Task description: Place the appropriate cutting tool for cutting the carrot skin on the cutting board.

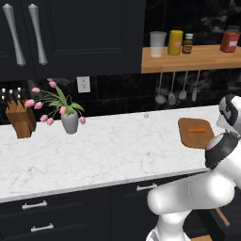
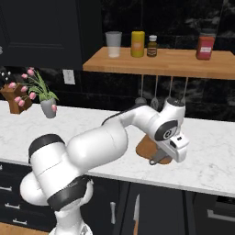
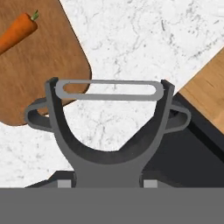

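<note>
— We grip the peeler [image 3: 109, 127] tight in our gripper [image 3: 107, 183]. Where's the board [image 3: 43, 74]?

— Near the counter's [image 3: 144, 39] front edge (carrot [image 3: 17, 33] on it). Letting go early could drop the peeler off.

A knife block [image 1: 20, 121] and tulip vase [image 1: 69, 121] stand on the marble counter [image 1: 108, 150].

From my seat the marble counter [image 1: 108, 150] ran across the middle, with the cutting board [image 1: 195, 133] out at three o'clock and the carrot [image 1: 196, 130] lying on it. A knife block [image 1: 20, 121] sat at nine o'clock, a vase of pink tulips [image 1: 68, 117] just beside it. At one o'clock I saw the wooden shelf [image 1: 188, 60] carrying a cup [image 1: 157, 44] and jars, utensils [image 1: 172, 89] hanging beneath.
</note>
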